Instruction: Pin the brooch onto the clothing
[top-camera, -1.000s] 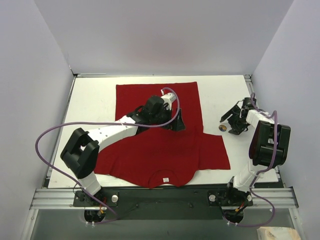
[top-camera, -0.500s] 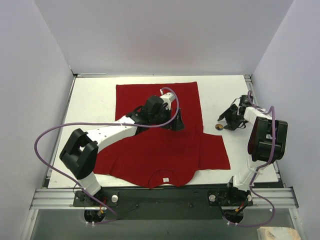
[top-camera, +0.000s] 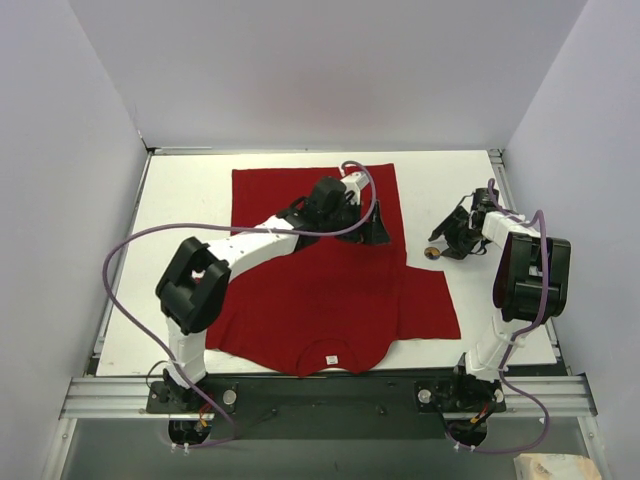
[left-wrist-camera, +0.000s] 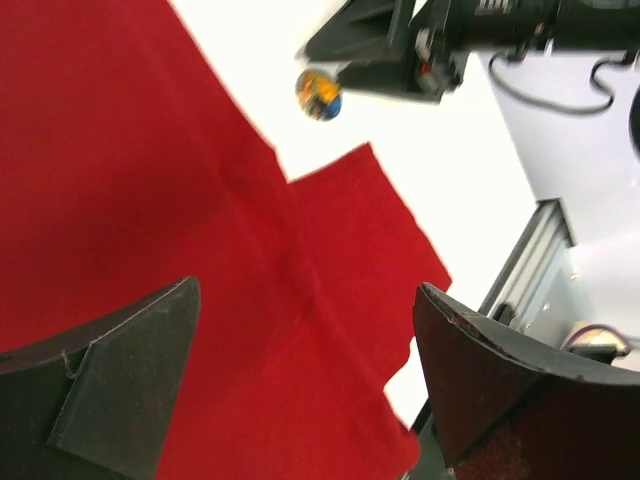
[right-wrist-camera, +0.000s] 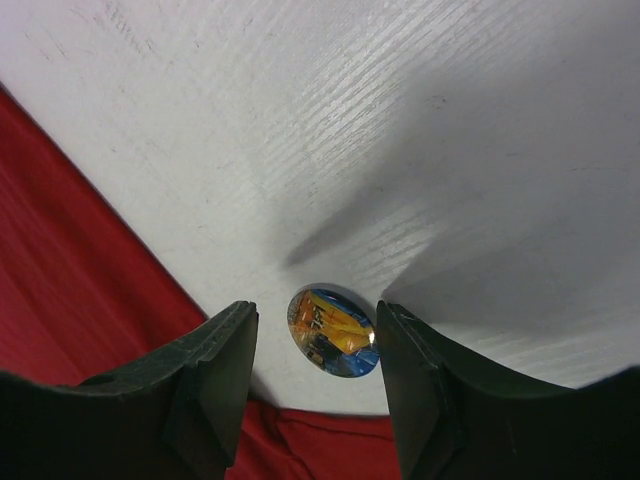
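The brooch (right-wrist-camera: 333, 332) lies flat on the white table (top-camera: 190, 190), just beyond the red T-shirt (top-camera: 320, 290) on its right-arm side, beside the sleeve and not on the fabric. The right gripper (right-wrist-camera: 315, 325) sits low over it, its fingers spread on either side of the disc and one touching its edge. The left gripper (top-camera: 378, 232) hovers over the T-shirt's right half, spread wide and holding nothing.

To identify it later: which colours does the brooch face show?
The brooch shows blue and orange-yellow; clearest in the right wrist view.
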